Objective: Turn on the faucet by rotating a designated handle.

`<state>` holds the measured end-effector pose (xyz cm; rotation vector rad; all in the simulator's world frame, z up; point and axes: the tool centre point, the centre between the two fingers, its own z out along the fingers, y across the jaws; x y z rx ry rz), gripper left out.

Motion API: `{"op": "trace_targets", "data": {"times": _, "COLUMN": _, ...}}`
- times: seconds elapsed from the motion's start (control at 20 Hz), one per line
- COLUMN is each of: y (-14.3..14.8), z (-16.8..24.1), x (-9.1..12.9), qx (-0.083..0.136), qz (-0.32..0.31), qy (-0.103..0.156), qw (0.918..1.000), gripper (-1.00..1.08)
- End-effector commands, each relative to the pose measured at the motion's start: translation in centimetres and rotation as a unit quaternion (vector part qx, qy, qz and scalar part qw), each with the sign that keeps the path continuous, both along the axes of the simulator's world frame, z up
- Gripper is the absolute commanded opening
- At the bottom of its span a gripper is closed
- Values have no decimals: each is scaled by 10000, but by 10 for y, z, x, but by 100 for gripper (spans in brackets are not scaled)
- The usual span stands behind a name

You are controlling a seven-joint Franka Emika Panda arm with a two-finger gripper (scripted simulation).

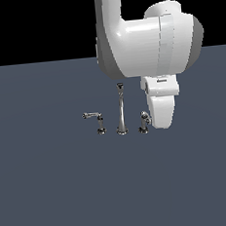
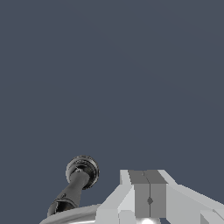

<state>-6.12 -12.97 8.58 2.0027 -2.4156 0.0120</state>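
The faucet stands as three small chrome pieces: a tall thin spout point(image 1: 120, 109) in the middle, a twin lever point(image 1: 99, 120) with its arm pointing to the exterior view's left, and the handle point(image 1: 144, 121), a short lever on a dark-based post. My white hand point(image 1: 161, 105) hangs right beside the handle, on the exterior view's right of it. In the wrist view my gripper point(image 2: 149, 200) is shut, its grey pads pressed together with nothing between them. The handle point(image 2: 78, 183) shows there as a dark post with a round base, just beside the fingers. Whether they touch it I cannot tell.
The faucet pieces stand on a flat dark blue-grey floor point(image 1: 54, 189). The big white arm link point(image 1: 147, 38) looms above the handle and hides what lies behind it.
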Motion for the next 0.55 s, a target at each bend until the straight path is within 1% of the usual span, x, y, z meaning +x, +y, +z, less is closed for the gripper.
{"op": "trace_targets", "data": {"times": 0.0, "y": 12, "z": 0, "x": 4, "qx": 9, "qz": 42, "qy": 4, "qw": 10000, "gripper": -100}}
{"op": "trace_targets", "data": {"times": 0.45, "y": 68, "z": 0, "x": 26, "qx": 40, "qz": 195, "qy": 10, "qw": 9998, "gripper": -100}}
{"op": "trace_targets", "data": {"times": 0.5, "y": 68, "z": 0, "x": 26, "qx": 40, "qz": 195, "qy": 10, "qw": 9998, "gripper": -100}}
